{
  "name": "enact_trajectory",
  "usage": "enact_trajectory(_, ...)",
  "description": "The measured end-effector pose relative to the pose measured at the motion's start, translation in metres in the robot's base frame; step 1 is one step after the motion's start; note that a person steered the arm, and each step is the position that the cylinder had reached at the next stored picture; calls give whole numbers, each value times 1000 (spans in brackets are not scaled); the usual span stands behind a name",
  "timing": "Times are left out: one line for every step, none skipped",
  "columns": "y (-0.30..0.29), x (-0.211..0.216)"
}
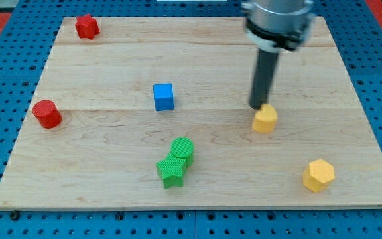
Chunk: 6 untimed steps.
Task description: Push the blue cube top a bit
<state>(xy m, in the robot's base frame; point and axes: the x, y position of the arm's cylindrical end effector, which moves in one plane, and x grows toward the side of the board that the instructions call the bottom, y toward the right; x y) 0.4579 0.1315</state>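
Note:
The blue cube [164, 96] sits on the wooden board [111, 60], a little left of the board's middle. My tip [257, 106] is far to the cube's right, at about the same height in the view. It stands right at the upper left edge of a yellow block [265, 119], touching or nearly touching it. The dark rod rises from the tip to the arm's grey head at the view's top.
A red star-like block [87, 26] lies at the top left. A red cylinder [46, 114] lies at the left edge. A green cylinder [182, 148] touches a green star block [171, 170] below the cube. A yellow hexagonal block [319, 175] lies at the bottom right.

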Motion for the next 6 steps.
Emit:
enact_trajectory(59, 65)
enact_trajectory(63, 28)
enact_trajectory(8, 19)
enact_trajectory(22, 46)
enact_trajectory(58, 47)
enact_trajectory(64, 34)
